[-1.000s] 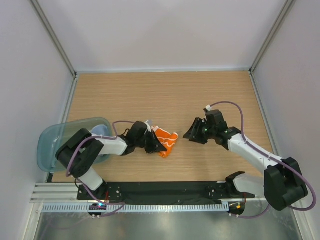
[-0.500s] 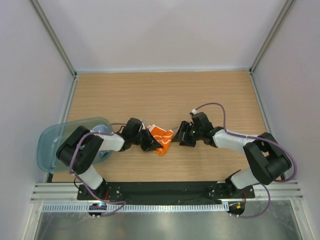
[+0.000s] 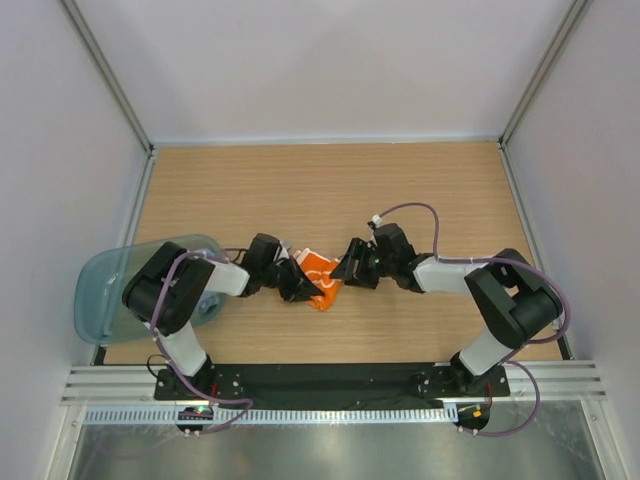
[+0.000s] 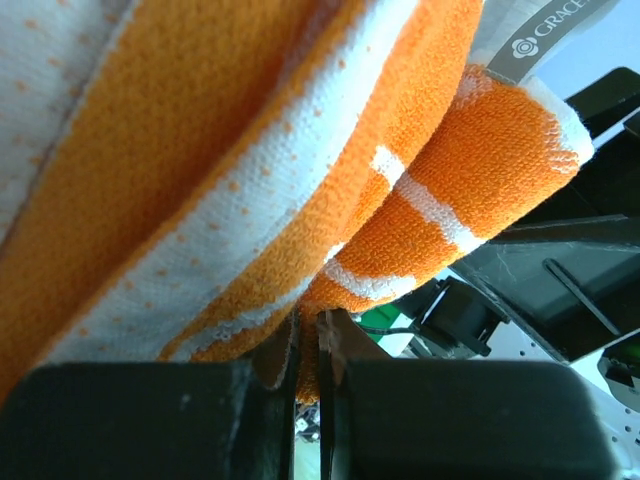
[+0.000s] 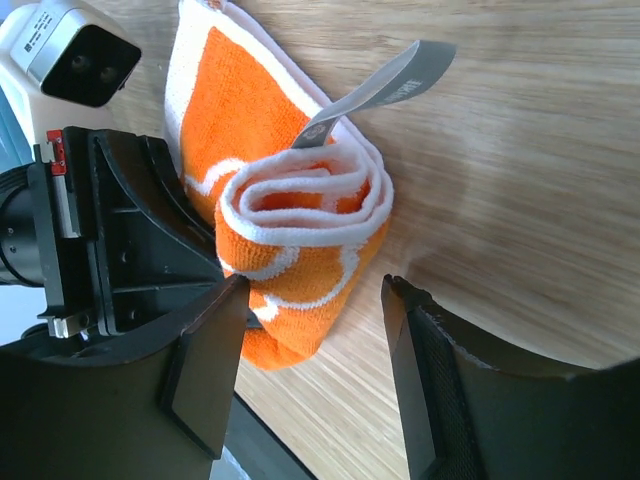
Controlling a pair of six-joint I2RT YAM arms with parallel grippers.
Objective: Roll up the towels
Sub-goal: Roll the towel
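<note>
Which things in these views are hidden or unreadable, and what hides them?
1. Top view: what lies in the tray, covered by the left arm.
2. Left wrist view: the table, blocked by the orange towel.
3. Right wrist view: print on the tag, too small.

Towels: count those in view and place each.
1. The orange and white towel, partly rolled, lies at centre, pinched by the left gripper, the open right gripper facing it. Others may hide in the translucent blue-green plastic tray under the left arm.

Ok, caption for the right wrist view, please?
Right wrist view: open right hand faces the rolled end of an orange-and-white towel on the wooden table, gripped by the left hand.
</note>
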